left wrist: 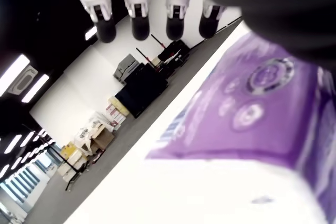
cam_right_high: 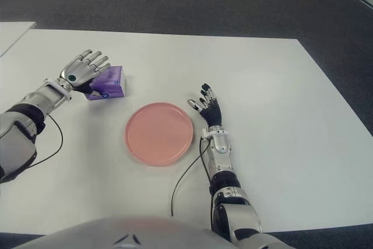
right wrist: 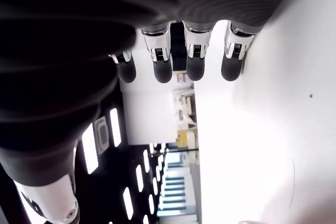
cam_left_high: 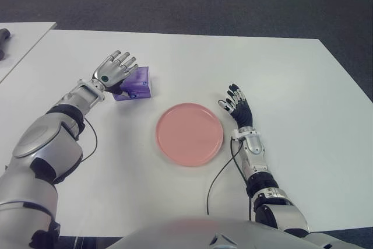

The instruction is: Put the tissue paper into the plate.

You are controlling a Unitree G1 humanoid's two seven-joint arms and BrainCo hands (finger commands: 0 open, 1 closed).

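**Left hand over the tissue pack, grasp not yet closed**

Left eye view: the robot's silver left hand [cam_left_high: 115,70] reaches across the white table [cam_left_high: 291,86] and lies over the near-left side of the small purple tissue-paper pack with white printing [cam_left_high: 135,84]. Its fingers are extended above the pack, not wrapped round it. The pack sits on the table, well to the left of and beyond the round, flat pink plate [cam_left_high: 189,133], which holds nothing. The right hand [cam_left_high: 237,104] shows just right of the plate, fingers loosely spread and holding nothing.

Right eye view: the same layout, with a clear strip of table between pack and plate.

Left wrist view: four straight, dark-tipped fingers [left wrist: 140,17] stand clear of the pack's purple face, which fills the space below the palm. No finger is seen pressing on it.

Right wrist view: four fingers hang straight over bare table.

By my judgement, the step in hand is the grasp. Next, the left fingers need to close on the pack, lift it and carry it to the plate. The pack looks soft-sided and glossy, with pale round motifs.
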